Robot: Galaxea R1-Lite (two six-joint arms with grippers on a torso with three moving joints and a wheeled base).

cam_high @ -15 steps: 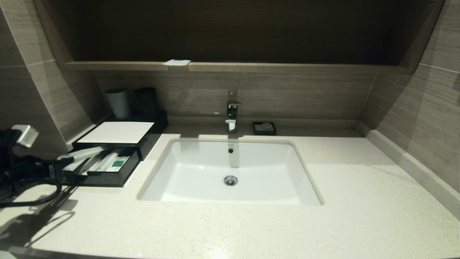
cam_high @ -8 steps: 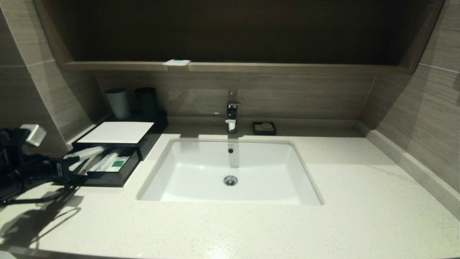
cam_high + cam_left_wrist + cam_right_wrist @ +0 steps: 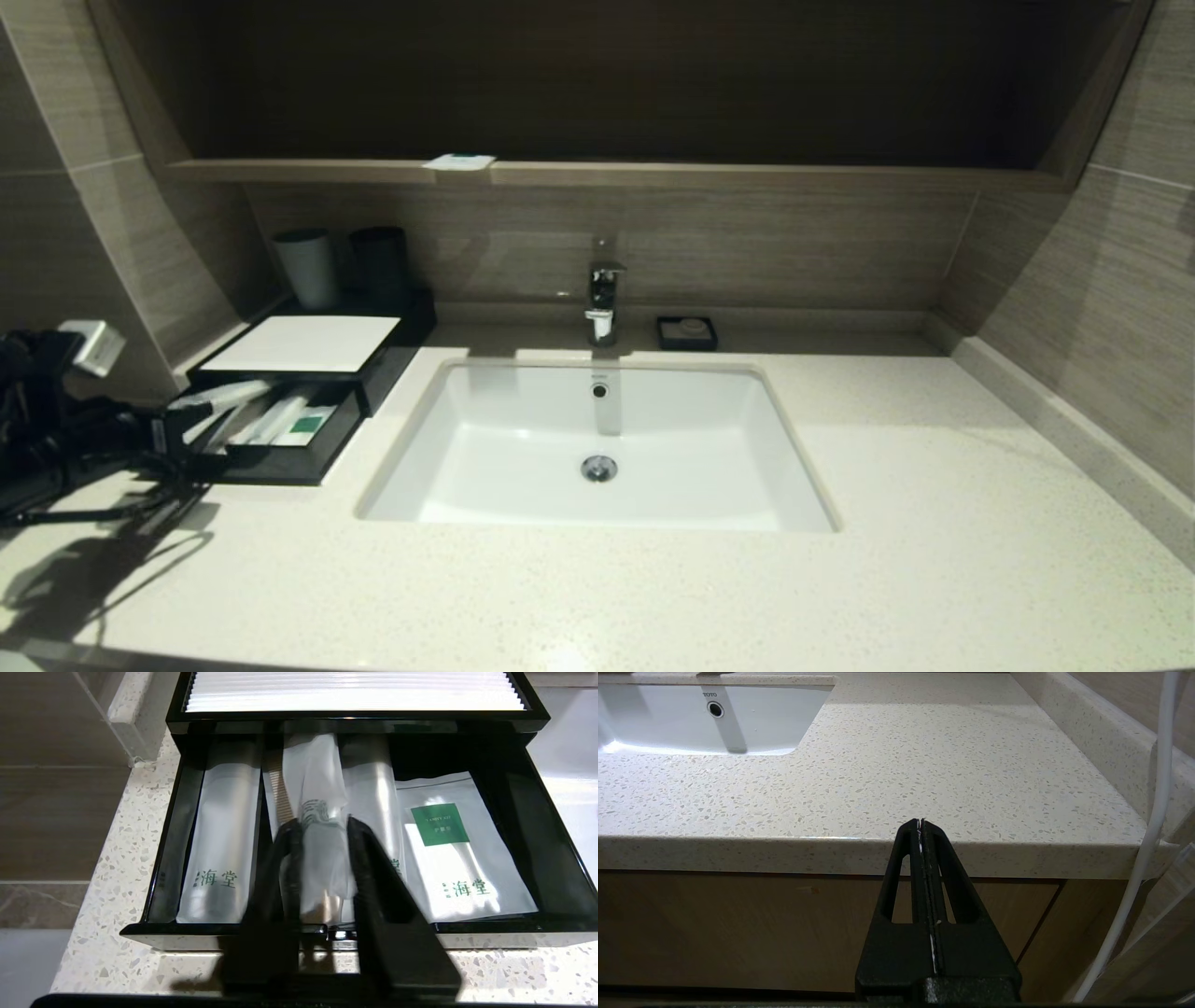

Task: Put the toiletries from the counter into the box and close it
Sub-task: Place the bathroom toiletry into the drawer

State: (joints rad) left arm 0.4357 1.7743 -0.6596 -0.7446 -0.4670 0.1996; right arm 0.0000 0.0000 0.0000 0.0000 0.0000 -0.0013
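My left pincer (image 3: 322, 828) is clamped on the narrow pouch (image 3: 317, 812); its length points straight ahead into the open drawer (image 3: 537, 858) below it.

Pretty standard hotel bathroom vibe here. Speckled cream stone vanity top (image 3: 934, 560) with a white rectangular undermount sink (image 3: 597, 448) dead center, chrome faucet (image 3: 602, 299) at its 12 o'clock. Walls are brown wood-grain tile (image 3: 1102, 308), with a dark recess (image 3: 607, 84) up at 12. Two cups (image 3: 341, 266) sit around 10 o'clock. Below the top there's a tan wood cabinet front (image 3: 738, 933). Light glares softly off the stone.
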